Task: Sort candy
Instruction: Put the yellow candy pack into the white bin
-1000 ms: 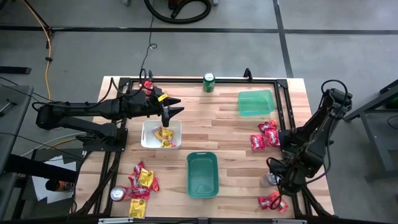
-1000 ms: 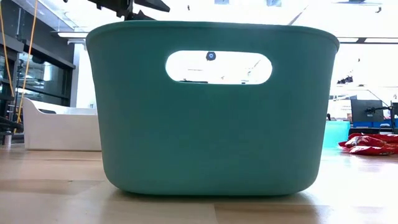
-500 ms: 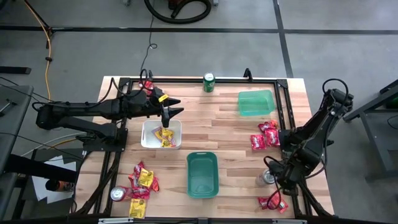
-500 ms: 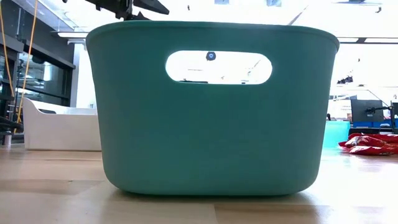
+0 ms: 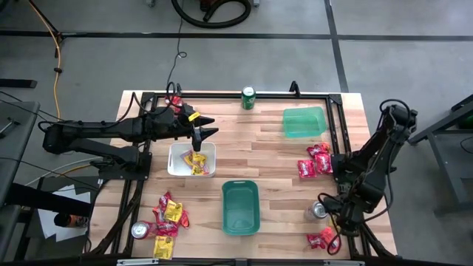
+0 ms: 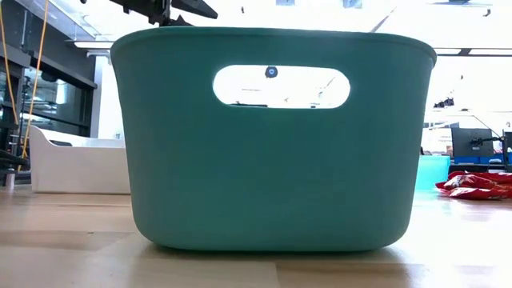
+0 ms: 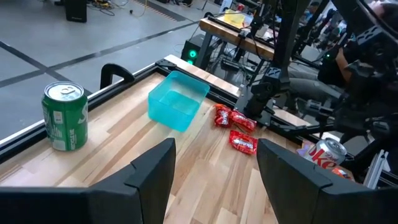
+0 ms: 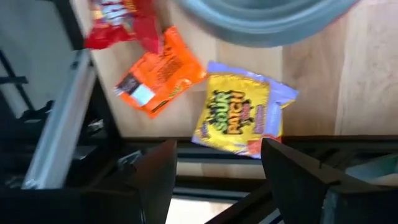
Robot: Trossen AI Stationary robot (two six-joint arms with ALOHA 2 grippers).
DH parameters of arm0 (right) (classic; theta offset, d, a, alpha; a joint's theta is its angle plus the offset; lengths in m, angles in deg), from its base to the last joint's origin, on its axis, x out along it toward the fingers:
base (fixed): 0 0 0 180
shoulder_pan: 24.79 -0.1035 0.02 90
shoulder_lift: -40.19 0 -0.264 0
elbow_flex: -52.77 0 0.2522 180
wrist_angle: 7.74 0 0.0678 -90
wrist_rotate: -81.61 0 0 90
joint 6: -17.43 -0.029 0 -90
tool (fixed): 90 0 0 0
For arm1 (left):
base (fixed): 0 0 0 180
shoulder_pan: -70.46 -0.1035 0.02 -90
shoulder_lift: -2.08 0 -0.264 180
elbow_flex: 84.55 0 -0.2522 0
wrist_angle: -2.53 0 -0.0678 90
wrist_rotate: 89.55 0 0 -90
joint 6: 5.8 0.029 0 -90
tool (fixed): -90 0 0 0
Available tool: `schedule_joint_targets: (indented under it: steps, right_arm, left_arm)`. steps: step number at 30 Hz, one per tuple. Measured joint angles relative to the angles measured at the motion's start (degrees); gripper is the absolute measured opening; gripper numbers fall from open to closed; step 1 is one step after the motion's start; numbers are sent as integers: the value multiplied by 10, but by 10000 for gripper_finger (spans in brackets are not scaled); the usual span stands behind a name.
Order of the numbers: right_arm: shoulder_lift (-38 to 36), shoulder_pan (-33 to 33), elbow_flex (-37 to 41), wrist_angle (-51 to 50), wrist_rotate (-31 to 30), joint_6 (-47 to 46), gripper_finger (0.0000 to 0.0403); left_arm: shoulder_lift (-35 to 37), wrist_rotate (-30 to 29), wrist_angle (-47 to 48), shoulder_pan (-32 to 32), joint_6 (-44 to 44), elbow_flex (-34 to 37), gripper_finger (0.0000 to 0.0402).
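Candy sort: barely begun
Few packets in white tray (image 5: 192,159); piles left on surface (image 5: 273,155). Left end effector (image 5: 205,134) spread over tray, right end effector (image 5: 330,228) spread above near-right candy (image 5: 322,239).

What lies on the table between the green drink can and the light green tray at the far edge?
Nothing: in the high view, only bare wood lies between the green can and the light green tray.
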Motion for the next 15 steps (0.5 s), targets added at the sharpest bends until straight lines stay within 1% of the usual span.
schedule_joint_targets:
  steps: [5, 11, 15]
  right_arm:
    - [0, -14, 28, 31, -27, -35, 228]
    - [0, -48, 29, 43, -11, -63, 228]
    - [0, -61, 29, 40, -1, -81, 228]
  left_arm:
    - [0, 0, 0, 0, 0, 0, 213]
    - [0, -5, 0, 0, 0, 0, 213]
    - [0, -6, 0, 0, -1, 0, 213]
